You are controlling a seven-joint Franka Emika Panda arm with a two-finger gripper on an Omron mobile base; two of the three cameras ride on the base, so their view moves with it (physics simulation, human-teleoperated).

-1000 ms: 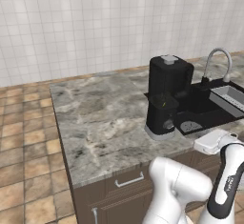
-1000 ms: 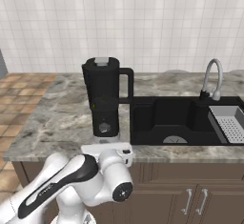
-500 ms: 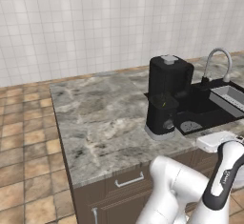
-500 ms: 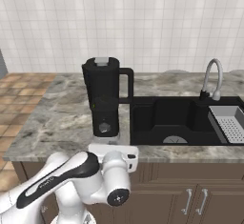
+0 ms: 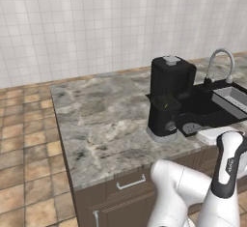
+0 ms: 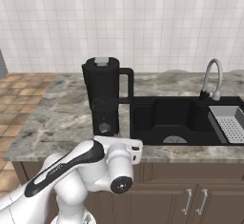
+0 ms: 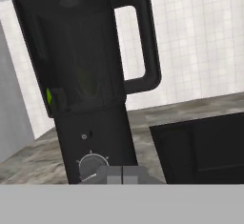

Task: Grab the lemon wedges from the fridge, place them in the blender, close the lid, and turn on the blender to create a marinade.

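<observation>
Inside blender (image 7: 81, 70) (faintly): lemon wedges (image 7: 49, 96)

2 flanking views, blender (image 5: 170, 98) shared

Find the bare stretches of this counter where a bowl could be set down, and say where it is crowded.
Free: the grey marble counter from its left edge to the black boxy blender, and the strip behind it along the white tiled wall. Crowded: right of the blender, the black sink, curved metal tap and grey drainer tray.
</observation>
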